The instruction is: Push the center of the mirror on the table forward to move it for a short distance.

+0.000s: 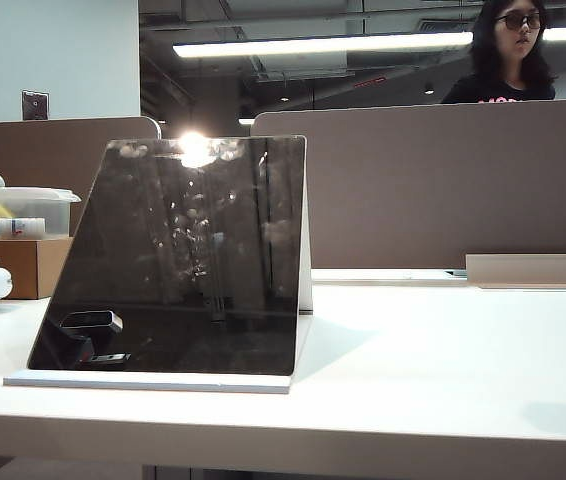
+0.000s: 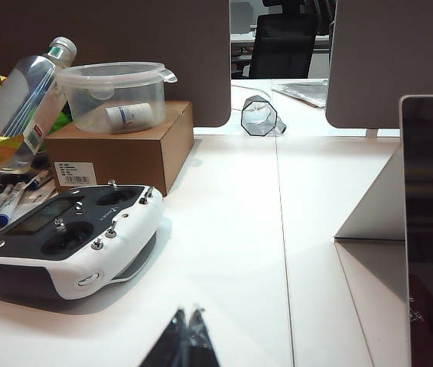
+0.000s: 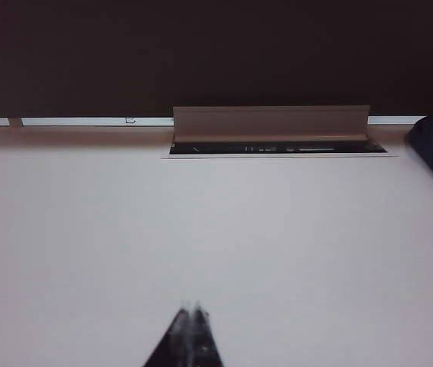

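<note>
Presently no contact. Mirror [image 1: 188, 255] stands on the near-left part of the table [image 1: 443, 340], dark panel leaning back on its white wedge stand, thin white base flat on the top, light glare at its upper edge.

Left gripper [image 2: 187, 325]: fingertips pressed together, holding nothing, well above the table, near side, with the mirror's edge [image 2: 431, 222] off to its right. Right gripper [image 3: 193, 321]: tips likewise together and empty, over bare table on the right, facing a long cable-slot cover [image 3: 270, 122] at the far edge. Neither arm shows in the exterior view.

Judgement: approach not begun. The left gripper looks closer. To do it well, keep the tips together as a blunt pusher, meet the panel at mid-width and low, near the base, and press straight away toward the far side; an off-centre push would likely turn it, a high one could tip it back.

Containers: clear lidded tub [image 2: 118, 95] on a brown cardboard box [image 2: 125, 149], far left, holds a small white bottle [image 2: 131, 116]. A handheld controller [image 2: 67, 237] lies just nearer.
</note>
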Action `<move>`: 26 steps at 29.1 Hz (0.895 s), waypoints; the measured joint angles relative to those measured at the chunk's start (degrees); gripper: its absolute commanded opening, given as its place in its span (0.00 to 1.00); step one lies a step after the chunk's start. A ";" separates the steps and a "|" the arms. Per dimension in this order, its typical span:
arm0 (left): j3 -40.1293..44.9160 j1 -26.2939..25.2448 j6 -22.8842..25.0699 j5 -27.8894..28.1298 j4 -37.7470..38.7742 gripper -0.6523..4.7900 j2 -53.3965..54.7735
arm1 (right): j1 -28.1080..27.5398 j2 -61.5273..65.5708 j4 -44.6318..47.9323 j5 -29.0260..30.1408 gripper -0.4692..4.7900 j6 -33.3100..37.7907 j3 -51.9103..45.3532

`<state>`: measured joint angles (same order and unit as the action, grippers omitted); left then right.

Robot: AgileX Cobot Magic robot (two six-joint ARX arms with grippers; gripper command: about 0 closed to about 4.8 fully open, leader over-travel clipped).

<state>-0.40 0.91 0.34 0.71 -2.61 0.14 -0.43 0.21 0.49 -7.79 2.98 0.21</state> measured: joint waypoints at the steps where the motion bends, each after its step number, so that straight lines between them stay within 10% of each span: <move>1: 0.00 0.00 0.00 -0.02 0.00 0.11 0.00 | 0.00 0.00 0.00 -0.02 0.08 0.00 0.00; 15: 0.00 0.00 -4.02 -1.27 0.00 0.11 0.02 | 1.62 0.26 0.09 -0.22 0.08 0.00 0.00; 26: 0.00 0.00 -21.35 -6.58 -0.17 0.11 0.00 | 34.27 10.29 0.04 -2.51 0.08 -0.02 0.00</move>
<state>-0.40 0.91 -21.02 -5.87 -2.79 0.14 33.85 10.50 0.54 -10.31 2.96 0.21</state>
